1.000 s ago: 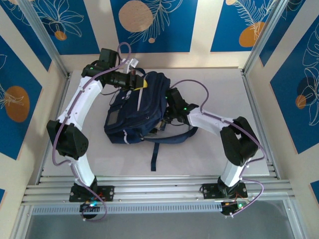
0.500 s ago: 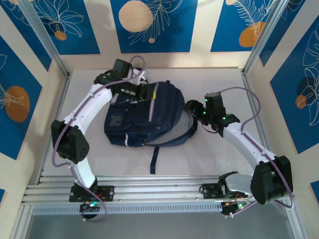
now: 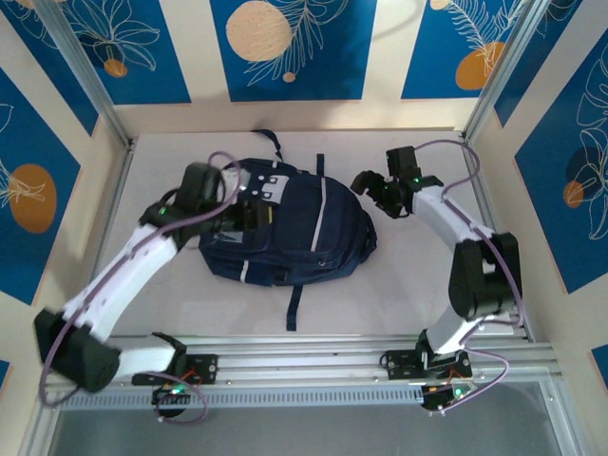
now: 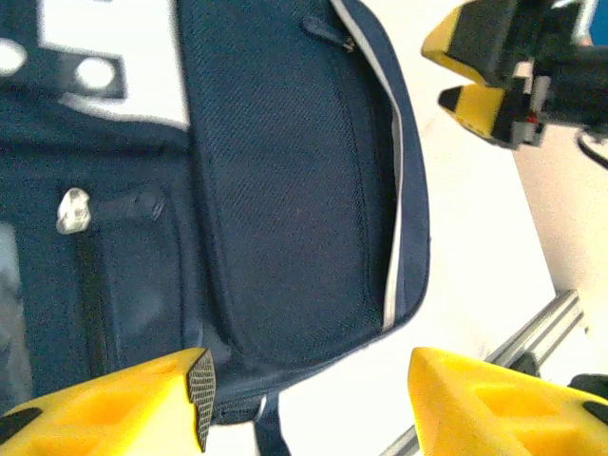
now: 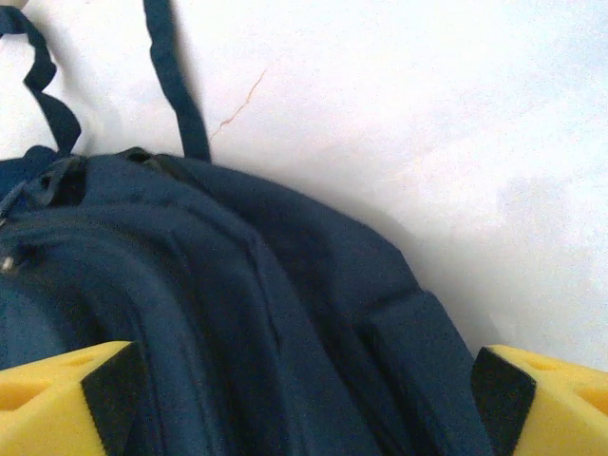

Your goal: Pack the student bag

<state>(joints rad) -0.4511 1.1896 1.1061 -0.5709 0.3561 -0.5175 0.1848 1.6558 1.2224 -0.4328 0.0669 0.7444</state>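
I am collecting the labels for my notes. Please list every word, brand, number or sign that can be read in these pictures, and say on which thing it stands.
No text can be read anywhere.
The student bag has a white patch, which is blank as far as it shows.
The blue wall panels bear only leaf and circle drawings, no words.

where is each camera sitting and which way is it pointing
Top external: fixed above and behind the bases, looking down on the table; the left gripper and right gripper flank the student bag.
Left wrist: on the left arm, looking down on the bag; its yellow fingers stand apart at the bottom.
Right wrist: on the right arm, facing the bag's edge and straps; its fingers sit in the lower corners.
Shared: all see the bag; the left wrist view also catches the right gripper.
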